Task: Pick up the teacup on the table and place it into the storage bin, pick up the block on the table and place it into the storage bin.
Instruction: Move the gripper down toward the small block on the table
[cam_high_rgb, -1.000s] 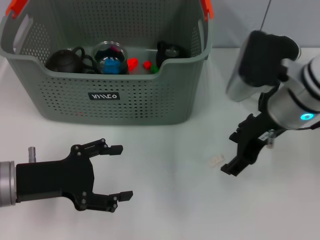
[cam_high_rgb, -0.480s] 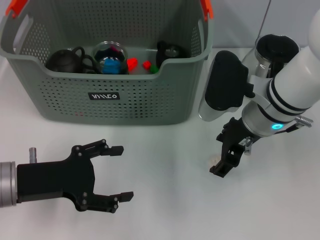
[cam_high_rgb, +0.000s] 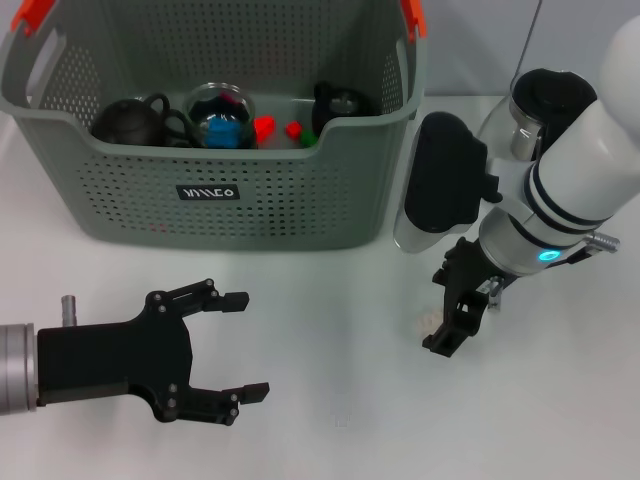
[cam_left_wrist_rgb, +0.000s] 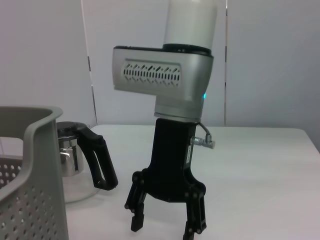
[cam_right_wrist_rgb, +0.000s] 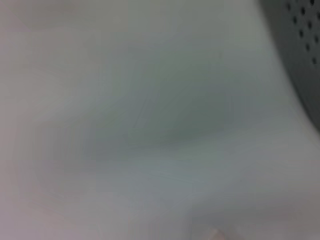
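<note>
The storage bin (cam_high_rgb: 215, 210) stands at the back left of the white table. Inside it are a black teapot (cam_high_rgb: 125, 120), a round glass cup (cam_high_rgb: 222, 115) with coloured pieces, and small red and green blocks (cam_high_rgb: 265, 128). I cannot tell whether that cup is the teacup. A small pale block (cam_high_rgb: 427, 322) lies on the table to the right of the bin. My right gripper (cam_high_rgb: 447, 325) points down right beside it, open and holding nothing; the left wrist view shows this right gripper (cam_left_wrist_rgb: 164, 227) with its fingers spread. My left gripper (cam_high_rgb: 250, 345) hovers open at the front left.
A glass pot with a black handle (cam_left_wrist_rgb: 75, 160) stands on the table behind my right arm, also seen in the head view as the glass pot (cam_high_rgb: 535, 100). The right wrist view shows bare table and a corner of the bin (cam_right_wrist_rgb: 300, 60).
My right arm has swung left and lowered its gripper to the pale block; in the last half second it barely shifted. The left gripper has stayed put.
</note>
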